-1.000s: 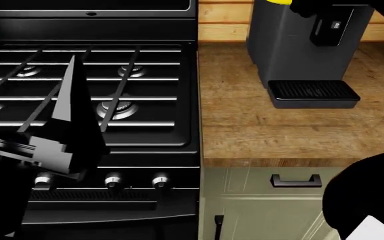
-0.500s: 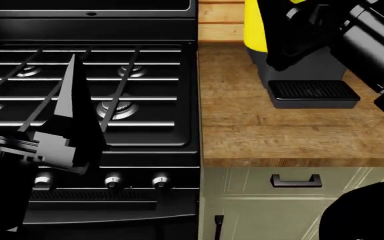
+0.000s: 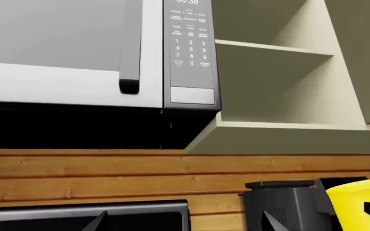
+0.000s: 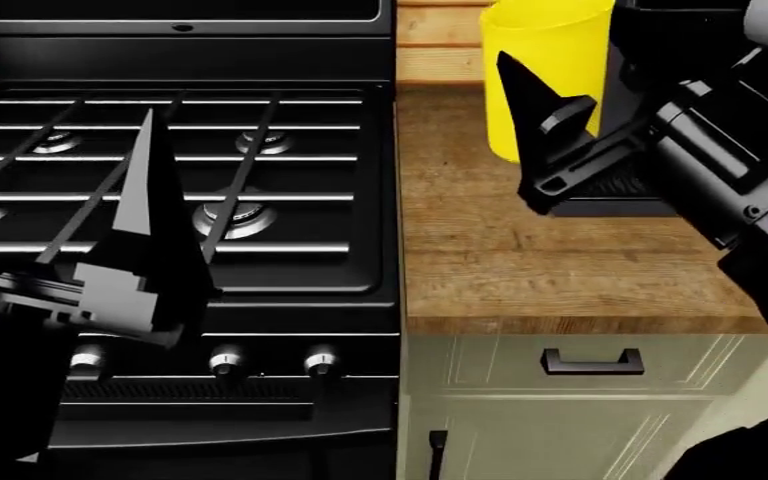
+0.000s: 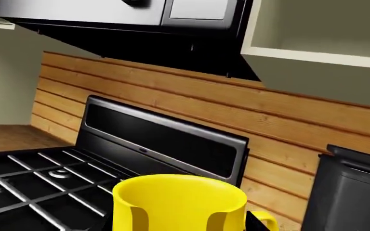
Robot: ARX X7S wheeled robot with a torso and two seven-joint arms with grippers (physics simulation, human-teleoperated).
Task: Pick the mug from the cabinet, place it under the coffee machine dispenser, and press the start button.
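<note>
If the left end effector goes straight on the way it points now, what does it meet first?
Probably the microwave above the stove; the left end effector points at it, though depth is unclear.

The light is even and bright in all three views, with no visible lamp; edges stay crisp near and far, free of blur or grain, and straight lines hold true to the borders; the mug (image 4: 544,75) glows a flat saturated yellow with only faint shading on its side; the tabletop (image 4: 558,260) is evenly lit and shows hardly any cast shadow; the stove (image 4: 197,180) carries soft pale sheen along its grates; the microwave (image 3: 75,53) underside falls into deep black.
</note>
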